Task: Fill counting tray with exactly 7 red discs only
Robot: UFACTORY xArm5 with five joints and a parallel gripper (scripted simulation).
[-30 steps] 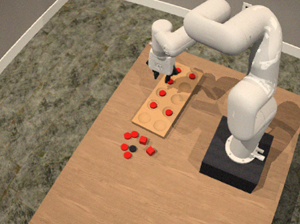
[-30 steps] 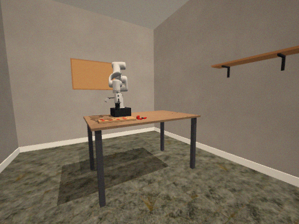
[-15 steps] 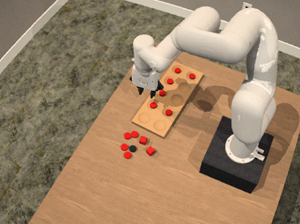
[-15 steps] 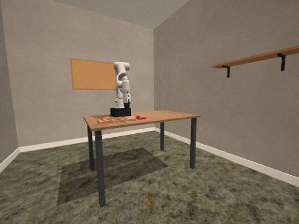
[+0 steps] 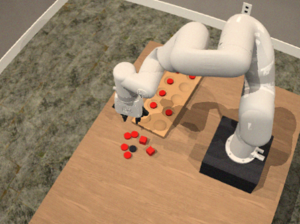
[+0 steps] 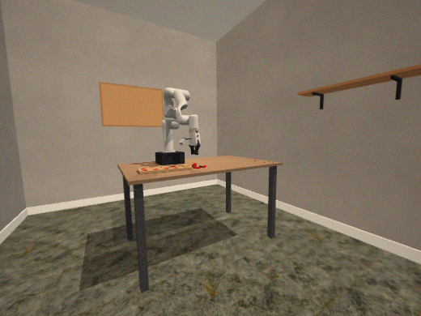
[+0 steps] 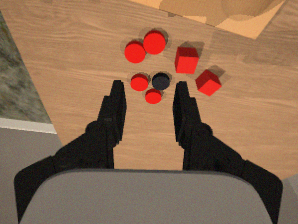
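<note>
Black jaws of the gripper [image 7: 149, 102] stand half spread, pinching nothing, above loose red discs [image 7: 139, 82] at twelve o'clock on the surface [image 7: 75, 45].

Loose: 4 red discs [image 5: 127, 135], 1 dark disc [image 5: 133, 148], 2 red cubes [image 5: 143, 140]. Tray [image 5: 188, 94]: 5 discs visible.

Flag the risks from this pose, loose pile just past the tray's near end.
1. The dark disc sits touching or nearly touching two red discs; the open tool could easily nudge or pinch it along with a red one.
2. Two red cubes lie beside the discs; same colour, so a wrong pick is likely.
3. The tool hangs near the tray's end; a low sweep may shift it.
</note>
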